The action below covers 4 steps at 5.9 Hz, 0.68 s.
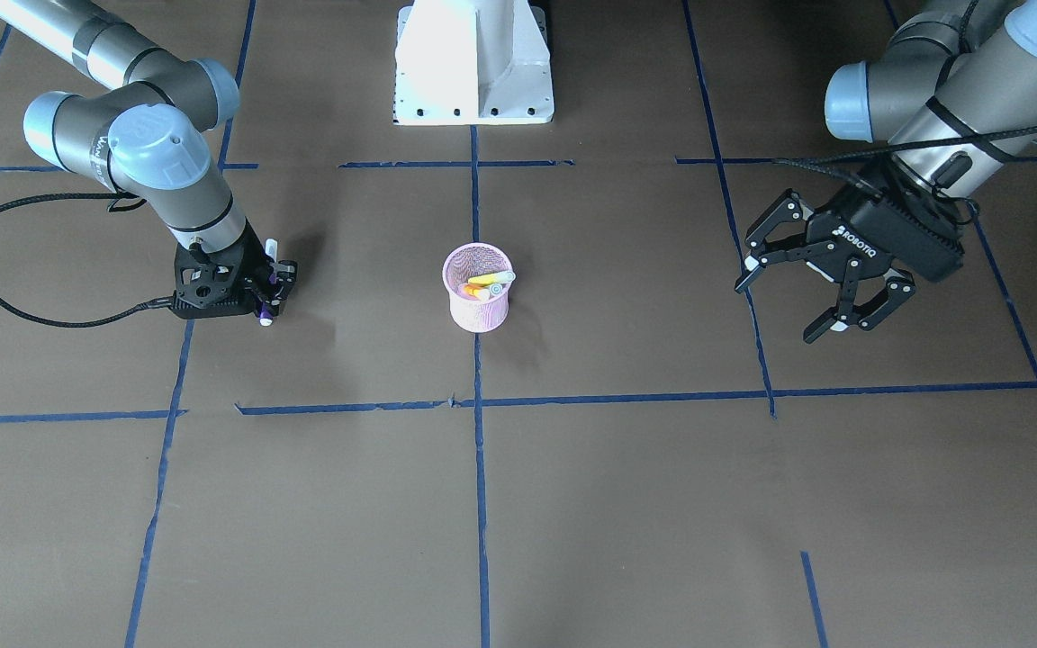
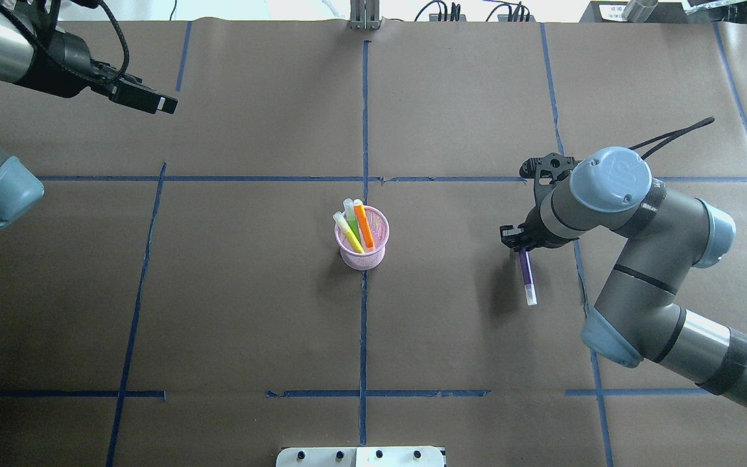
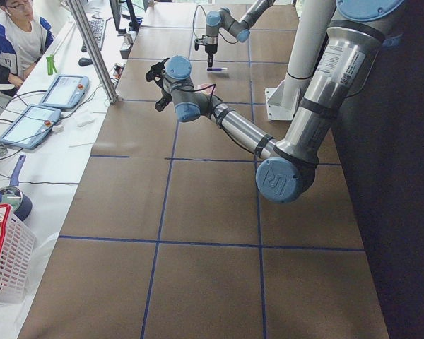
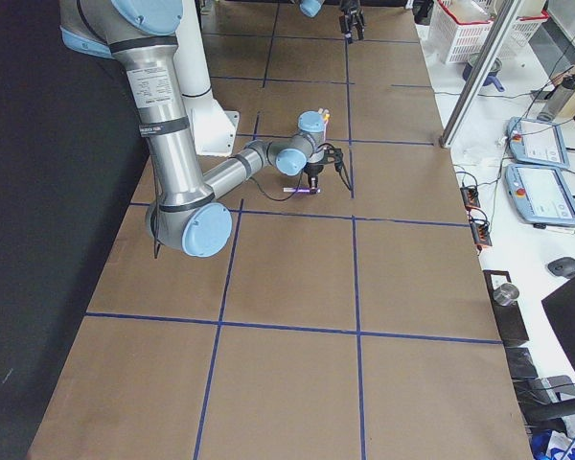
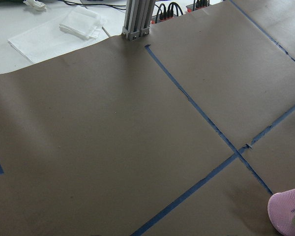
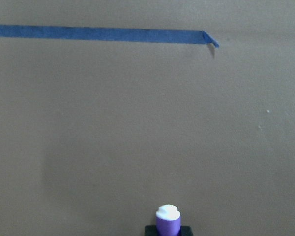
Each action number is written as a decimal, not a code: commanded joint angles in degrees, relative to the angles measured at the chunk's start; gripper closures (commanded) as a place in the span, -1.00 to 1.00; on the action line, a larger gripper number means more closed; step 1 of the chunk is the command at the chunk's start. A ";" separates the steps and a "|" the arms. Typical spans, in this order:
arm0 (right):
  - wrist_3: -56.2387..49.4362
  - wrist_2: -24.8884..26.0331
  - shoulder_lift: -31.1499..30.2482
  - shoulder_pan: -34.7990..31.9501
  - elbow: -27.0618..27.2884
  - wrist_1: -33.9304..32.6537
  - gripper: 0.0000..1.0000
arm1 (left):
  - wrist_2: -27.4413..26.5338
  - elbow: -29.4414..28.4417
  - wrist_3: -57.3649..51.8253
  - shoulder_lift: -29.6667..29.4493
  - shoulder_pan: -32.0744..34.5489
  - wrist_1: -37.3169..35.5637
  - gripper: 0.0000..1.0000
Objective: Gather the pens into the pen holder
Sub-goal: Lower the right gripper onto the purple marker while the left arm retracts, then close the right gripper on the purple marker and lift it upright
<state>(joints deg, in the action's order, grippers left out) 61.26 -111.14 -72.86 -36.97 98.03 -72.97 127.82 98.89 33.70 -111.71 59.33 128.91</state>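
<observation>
Brown-papered table [image 2: 250, 311]: right gripper [image 1: 268, 292] clamped on the purple pen [image 2: 528, 275], whether lifted or not we cannot tell; left gripper [image 1: 777, 312] spread, empty. Judged the last pickup. Next: lift, if not yet done, and carry to the pen holder [image 2: 373, 255], well off to the claw's side.

We see the pen holder [image 2: 362, 258], a small pink wire-mesh cup, standing upright at the centre of the overhead view. Three pens lean in it, pale caps up and tilted toward the upper left: the yellow pen [image 2: 349, 233], the green pen [image 2: 353, 222] and the orange pen [image 2: 364, 228]. Right of centre, the purple pen [image 2: 528, 275] lies roughly level, a pale end toward the bottom edge, clamped in the right gripper [image 1: 268, 292]. We cannot tell whether it is lifted.
</observation>
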 commanded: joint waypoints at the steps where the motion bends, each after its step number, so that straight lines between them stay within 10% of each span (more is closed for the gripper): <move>1: -0.01 0.22 0.35 -2.04 4.15 0.63 1.00 | 0.14 0.08 -0.04 -0.17 0.78 -1.02 -0.78; 4: 0.61 9.48 5.87 -3.73 15.06 0.72 1.00 | 1.46 -0.01 -8.19 3.93 4.29 -8.31 -0.99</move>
<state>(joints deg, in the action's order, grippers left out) 61.83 -106.28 -69.04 -40.69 110.32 -72.32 128.89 98.92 28.13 -109.74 62.15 122.63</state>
